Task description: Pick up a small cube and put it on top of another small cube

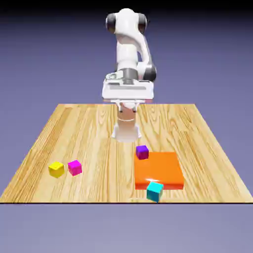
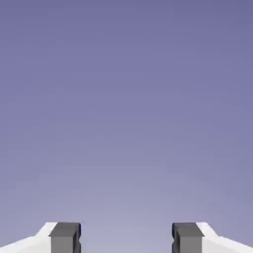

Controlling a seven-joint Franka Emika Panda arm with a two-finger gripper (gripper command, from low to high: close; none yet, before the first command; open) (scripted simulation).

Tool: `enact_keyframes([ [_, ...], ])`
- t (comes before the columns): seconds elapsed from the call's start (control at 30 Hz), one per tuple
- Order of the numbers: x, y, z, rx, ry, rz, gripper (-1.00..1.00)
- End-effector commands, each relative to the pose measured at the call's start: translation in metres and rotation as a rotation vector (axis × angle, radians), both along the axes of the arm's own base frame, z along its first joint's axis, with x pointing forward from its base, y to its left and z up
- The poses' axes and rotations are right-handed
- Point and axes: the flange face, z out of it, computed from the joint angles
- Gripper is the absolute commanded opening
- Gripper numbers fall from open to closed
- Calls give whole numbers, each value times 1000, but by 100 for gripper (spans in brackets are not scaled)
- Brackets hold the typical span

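Near the table's (image 1: 89, 128) front edge, the cyan cube (image 1: 154, 191) sits just beside the front side of the big flat orange block (image 1: 158, 170), toward the exterior view's right. The gripper (image 2: 126, 239) hangs high and far back, close to the robot's base, its two grey fingertips (image 2: 64, 238) spread wide apart with nothing between them; the hand view shows only plain blue-violet backdrop beyond them, so the hand is not looking down at the table at all. What the coming move turns on is that the cyan cube lies well apart from the gripper, forward toward the camera side and a little to the exterior view's right, with the orange block and the purple cube (image 1: 142, 151) lying between. The cube sits turned slightly, one corner facing forward, so the fingers would likely need to rotate to meet flat faces. Its destination, the yellow cube (image 1: 56, 169), rests far over on the exterior view's left, just beside the magenta cube (image 1: 74, 167), which leaves little room on that side for placing.
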Motion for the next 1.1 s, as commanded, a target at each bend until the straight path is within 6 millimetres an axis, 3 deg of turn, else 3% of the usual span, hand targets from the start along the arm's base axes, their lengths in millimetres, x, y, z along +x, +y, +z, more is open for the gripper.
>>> enact_keyframes([
  [0.0, 8, 4, -7, 4, 35, -13, 0],
  [0.27, 65, 33, -77, 49, 307, -134, 0],
  [0.53, 104, 65, -158, 111, 565, -274, 0],
  [0.83, 130, 103, -245, 200, 829, -450, 0],
  [0.9, 131, 106, -251, 209, 851, -466, 0],
  [1.03, 127, 108, -316, 210, 851, -466, 0],
  [1.07, 126, 108, -321, 210, 851, -466, 0],
])
